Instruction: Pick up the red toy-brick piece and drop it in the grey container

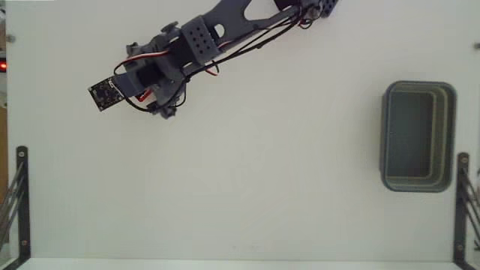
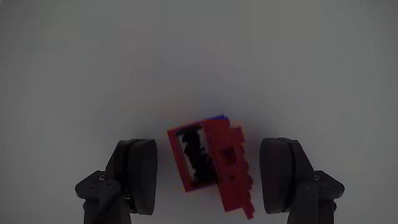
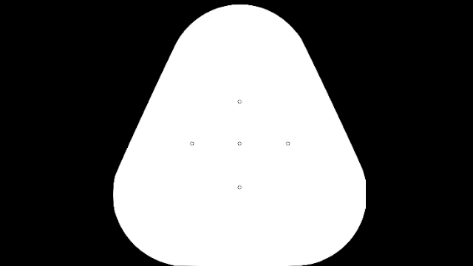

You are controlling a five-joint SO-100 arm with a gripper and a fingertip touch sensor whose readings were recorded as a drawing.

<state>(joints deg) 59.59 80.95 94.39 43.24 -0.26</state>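
1. Straddling the red toy-brick piece [image 2: 214, 165], the pincer [image 2: 211, 177] stands open in the wrist view, one finger [image 2: 138, 174] to the left and the other to the right, neither touching it.
2. That piece lies on the white table [image 1: 247, 172], tilted, with a dark gap showing.
3. The arm [image 1: 187, 49] reaches toward the upper left of the fixed view.
4. The grey container [image 1: 418, 136] sits at the right of the fixed view, well apart.

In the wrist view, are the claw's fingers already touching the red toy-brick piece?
No: the small red studded plastic brick lies between the open claw, with bare white table visible on both sides of it.
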